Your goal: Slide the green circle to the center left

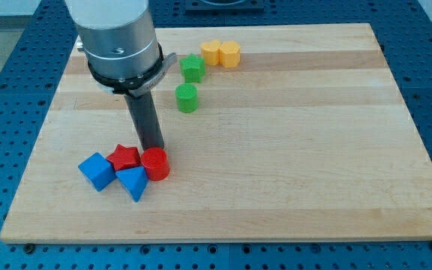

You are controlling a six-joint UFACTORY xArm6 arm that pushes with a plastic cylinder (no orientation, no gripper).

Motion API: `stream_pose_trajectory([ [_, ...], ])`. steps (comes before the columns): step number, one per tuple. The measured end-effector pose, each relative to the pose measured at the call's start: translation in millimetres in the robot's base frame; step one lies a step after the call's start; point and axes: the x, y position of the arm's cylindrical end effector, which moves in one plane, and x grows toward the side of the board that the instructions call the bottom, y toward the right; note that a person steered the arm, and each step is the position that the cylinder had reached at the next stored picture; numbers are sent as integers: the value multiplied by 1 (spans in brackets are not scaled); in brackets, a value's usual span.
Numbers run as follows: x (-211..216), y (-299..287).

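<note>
Sitting on the wooden board [291,150] toward the far side, somewhat left of middle: the green circle [187,97], a short upright cylinder, just near of the green star-like block [192,68] and apart from it. Farther right along the far edge, resting side by side and touching: a yellow hexagon-like block [211,52] and a yellow heart-like block. Looking light and rigid, probably hard plastic, so likely sliding easily on the smooth wood; being round, likely rolling off a push that is not aimed through its middle. No grasping possible here, only pushing, so best meeting its right-hand wall low down and square, driving leftward and slightly nearer. Hanging from the arm, a plain dark rod with nothing to open or close and nothing held; my tip [156,148] resting well near of the green circle, just behind and apparently touching the red cylinder [155,163]. Clustering at the near left: a red star-like block [124,157], a blue cube-like block [96,171] and a blue triangular block [133,181], all pressed close together, lying near of the target zone.
</note>
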Motion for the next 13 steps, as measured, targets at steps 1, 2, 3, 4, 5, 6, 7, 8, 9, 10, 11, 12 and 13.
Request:
stream_pose_trajectory([
  [1, -7, 10],
  [2, -10, 81],
  [3, -11, 94],
  [4, -34, 93],
  [5, -84, 90],
  [6, -87, 90],
  [7, -96, 83],
  [8, -99, 69],
  [9, -99, 63],
  [10, -99, 60],
  [11, -97, 36],
  [12, -97, 34],
  [13, -97, 34],
])
